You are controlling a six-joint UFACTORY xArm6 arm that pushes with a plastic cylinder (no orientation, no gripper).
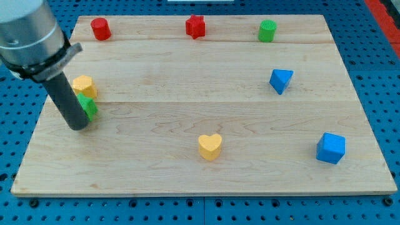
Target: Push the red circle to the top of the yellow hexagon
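The red circle (100, 29) stands near the board's top left corner. The yellow hexagon (84, 85) sits at the left side of the board, well below the red circle. My tip (77, 126) rests on the board at the left, just below the yellow hexagon and touching or almost touching a green block (89, 107), which the rod partly hides.
A red star (195, 26) and a green cylinder (267, 30) sit along the top edge. A blue triangular block (280, 80) is at the right, a blue cube (330, 148) at the lower right, a yellow heart (210, 146) at the bottom centre.
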